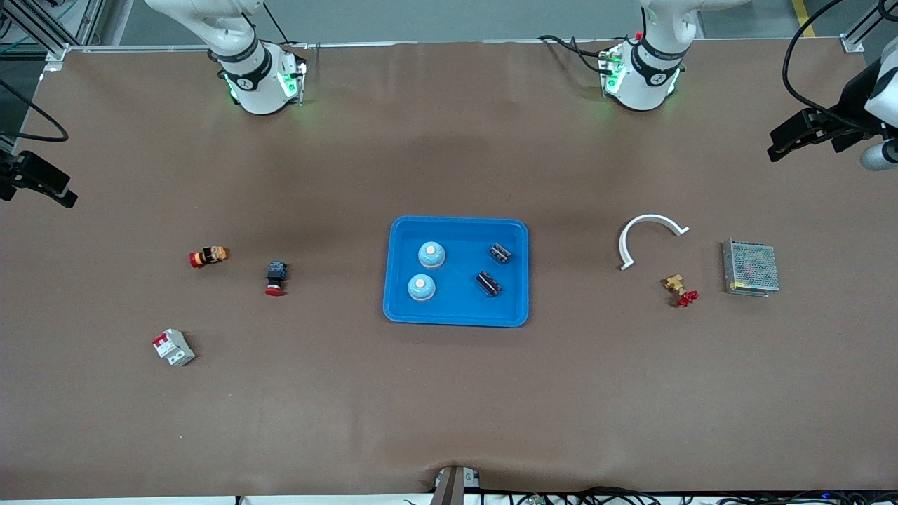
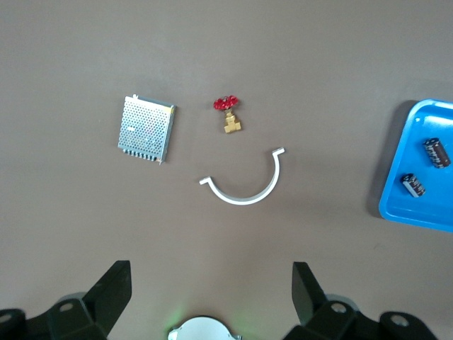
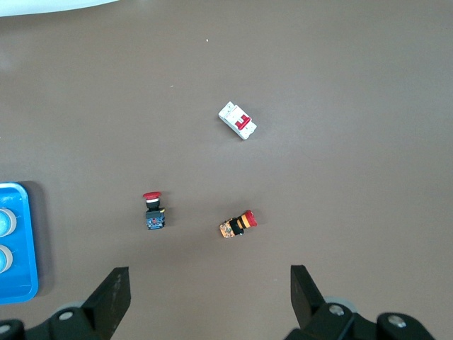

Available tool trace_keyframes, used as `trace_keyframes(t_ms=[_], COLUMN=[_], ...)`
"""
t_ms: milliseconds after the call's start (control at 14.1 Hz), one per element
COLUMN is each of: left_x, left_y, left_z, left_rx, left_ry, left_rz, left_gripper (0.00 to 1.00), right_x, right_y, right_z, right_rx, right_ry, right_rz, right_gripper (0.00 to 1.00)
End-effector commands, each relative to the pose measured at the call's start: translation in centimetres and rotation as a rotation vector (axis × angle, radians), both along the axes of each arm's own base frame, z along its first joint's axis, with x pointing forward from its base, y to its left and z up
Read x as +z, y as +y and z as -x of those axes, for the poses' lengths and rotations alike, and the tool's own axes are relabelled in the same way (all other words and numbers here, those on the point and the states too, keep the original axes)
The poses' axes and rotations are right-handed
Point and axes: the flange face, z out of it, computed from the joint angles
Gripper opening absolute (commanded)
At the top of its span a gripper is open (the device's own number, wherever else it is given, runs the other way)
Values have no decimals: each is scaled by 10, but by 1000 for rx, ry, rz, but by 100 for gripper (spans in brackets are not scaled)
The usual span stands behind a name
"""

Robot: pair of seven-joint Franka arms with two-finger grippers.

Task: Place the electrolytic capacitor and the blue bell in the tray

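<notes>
The bright blue tray [image 1: 456,308] lies at the table's middle. Two pale blue bells [image 1: 432,254] [image 1: 421,287] sit in its half toward the right arm's end. Two dark electrolytic capacitors [image 1: 499,253] [image 1: 488,283] lie in its other half, and both capacitors [image 2: 437,151] also show in the left wrist view. My left gripper [image 2: 210,268] hangs open and empty high over the table. My right gripper [image 3: 209,270] is also open and empty, high above bare table. Both arms wait, and both hands show in the front view.
Toward the left arm's end lie a white curved strip [image 1: 652,235], a brass valve with a red handle [image 1: 679,289] and a grey mesh box [image 1: 751,268]. Toward the right arm's end lie two red-capped push buttons [image 1: 208,256] [image 1: 276,278] and a white-and-red breaker [image 1: 173,347].
</notes>
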Motion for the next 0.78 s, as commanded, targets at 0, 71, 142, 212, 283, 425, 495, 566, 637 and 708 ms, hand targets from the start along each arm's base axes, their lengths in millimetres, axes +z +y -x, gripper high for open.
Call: trace_keyframes(t_ms=[0,71,142,212,283,425,495,566,637,708], left_x=[8,7,10,10,10,11,12,15,15,15], left_y=[-5,-6,-11,-14,-14,-18,-18,-17,-17,-17], left_z=[7,8,14,14,14,12,12,12,11,10], left_rx=[-19,-12,-22,-26,-29,-36,-39,-40,-41,-40], left_ry=[4,8,8,9,6,3,0,-6,-10,-18], left_rz=[-15,-16,-18,-19,-19,-18,-17,-18,-14,-12], left_gripper=[100,100,100,100,100,100,100,100,100,100], right_x=[5,5,6,6,6,7,7,7,7,9], right_y=[-3,-2,-1,-1,-1,2,2,4,2,1], right_z=[-4,-4,-4,-4,-4,-4,-4,-4,-4,-4], right_rx=[-10,-9,-7,-7,-7,-1,-1,2,-3,-4], right_ry=[-10,-10,-13,-11,-10,-13,-13,-13,-13,-17], right_rz=[-18,-18,-17,-18,-18,-17,-17,-17,-17,-17], right_gripper=[100,100,100,100,100,100,100,100,100,100])
